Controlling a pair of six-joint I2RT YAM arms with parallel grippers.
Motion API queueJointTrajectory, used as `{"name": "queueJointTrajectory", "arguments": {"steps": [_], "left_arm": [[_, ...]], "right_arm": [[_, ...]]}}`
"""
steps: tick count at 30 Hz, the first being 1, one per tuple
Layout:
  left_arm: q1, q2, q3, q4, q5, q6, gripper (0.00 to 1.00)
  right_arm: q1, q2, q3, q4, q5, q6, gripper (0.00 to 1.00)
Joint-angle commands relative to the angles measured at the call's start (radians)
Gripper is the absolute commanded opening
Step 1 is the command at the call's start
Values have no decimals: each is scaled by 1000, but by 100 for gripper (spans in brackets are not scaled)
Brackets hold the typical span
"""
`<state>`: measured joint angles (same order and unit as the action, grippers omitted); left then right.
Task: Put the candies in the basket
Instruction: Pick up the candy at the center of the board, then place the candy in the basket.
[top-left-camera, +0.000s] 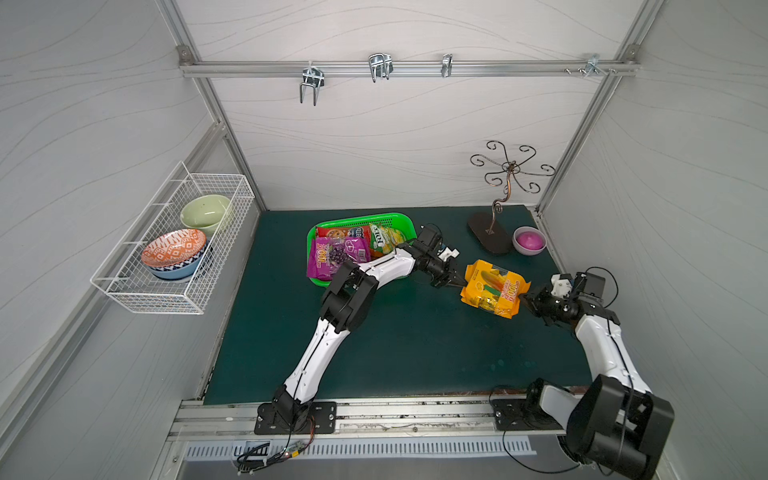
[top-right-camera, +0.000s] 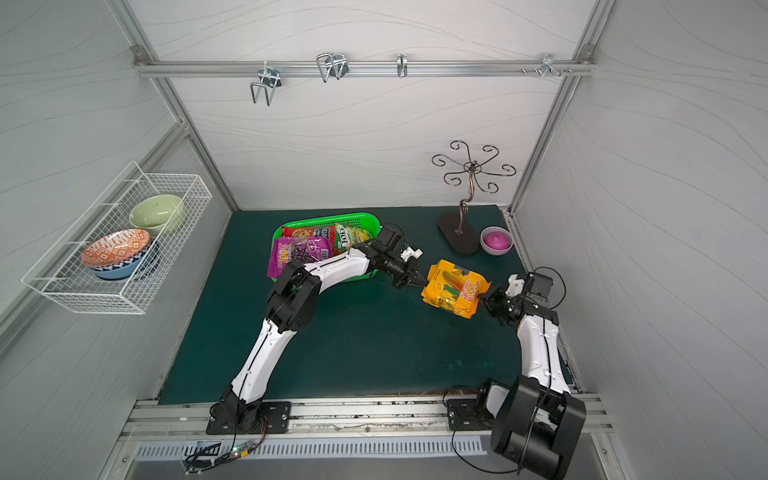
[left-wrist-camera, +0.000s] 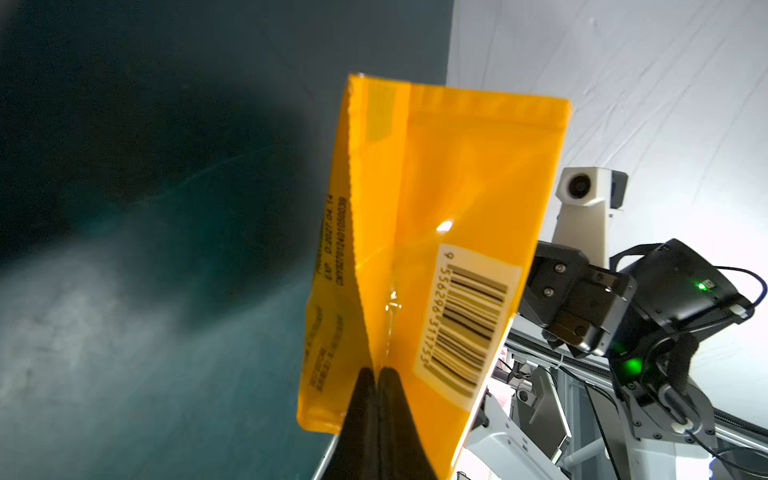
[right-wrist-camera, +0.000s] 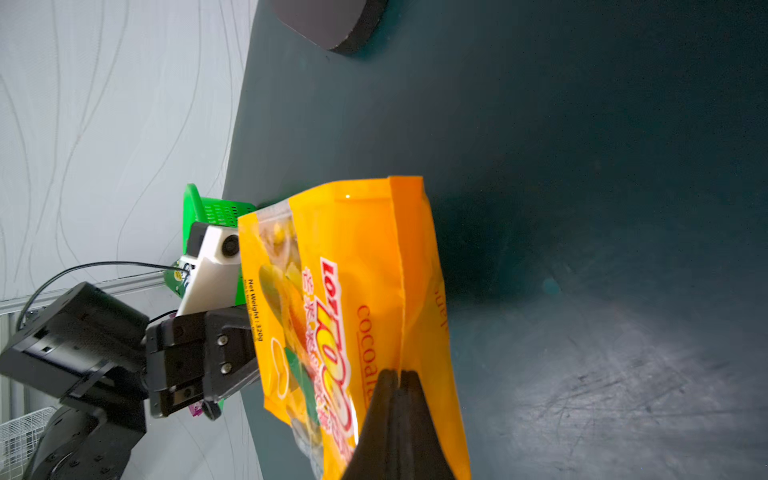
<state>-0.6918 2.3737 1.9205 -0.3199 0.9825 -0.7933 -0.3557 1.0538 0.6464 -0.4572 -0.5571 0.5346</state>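
A yellow-orange candy bag (top-left-camera: 492, 289) (top-right-camera: 455, 289) hangs over the dark green mat, right of the green basket (top-left-camera: 374, 217) (top-right-camera: 332, 217). My left gripper (top-left-camera: 460, 283) (left-wrist-camera: 377, 370) is shut on the bag's edge nearest the basket; the barcode side (left-wrist-camera: 465, 324) faces its camera. My right gripper (top-left-camera: 525, 297) (right-wrist-camera: 397, 374) is shut on the opposite edge, next to the printed front (right-wrist-camera: 332, 332). Inside the basket lie a purple bag (top-left-camera: 332, 255), a red bag (top-left-camera: 336, 232) and a green-yellow bag (top-left-camera: 384, 239); my left arm covers the basket's near right corner.
A white wire basket (top-left-camera: 174, 249) with bowls hangs on the left wall. A curled metal stand (top-left-camera: 494, 232) and a pink bowl (top-left-camera: 528, 241) stand at the back right of the mat. Metal hooks (top-left-camera: 380, 66) hang from the rear rail.
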Motion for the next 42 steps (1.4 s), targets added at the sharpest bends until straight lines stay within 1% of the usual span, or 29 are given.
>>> {"name": "queueJointTrajectory", "arguments": {"steps": [1,4,7,12,14,18,21,23,25,27,29,31,34,37,42], "left_arm": [[2,-108,80,-22,14,65,0],[6,-158,112,-136,-10,171,0],[23,-218,114,-215,-35,254,0],[92,-303,84,-293,-54,317,0],[123,-340,68,-331,-69,349,0],[189,-418,22,-357,-74,374,0],[251,-482,-23,-359,-77,384,0],[304,-515,-42,-374,-79,404,0],[356,-537,-43,-421,-96,452,0],[406,-552,-50,-457,-108,479,0],[452,-567,-70,-460,-107,479,0],[482,-593,-125,-449,-117,484,0],[512,-629,-181,-404,-136,524,0],[527,-635,-234,-384,-194,584,0],[555,-607,-308,-381,-248,662,0]], "right_arm": [[25,-52,19,-29,5,15,0],[59,-73,49,-32,3,24,0],[120,-79,80,-11,11,25,0],[253,-53,144,25,79,27,0],[327,-26,181,45,116,32,0],[477,59,266,85,201,29,0],[604,141,344,104,293,17,0],[670,210,402,116,323,8,0],[719,286,460,140,334,14,0],[747,359,516,166,329,20,0],[766,437,583,180,318,18,0],[778,516,656,186,307,14,0],[782,628,751,194,286,8,0],[783,738,841,194,266,4,0],[782,857,911,203,259,8,0]]}}
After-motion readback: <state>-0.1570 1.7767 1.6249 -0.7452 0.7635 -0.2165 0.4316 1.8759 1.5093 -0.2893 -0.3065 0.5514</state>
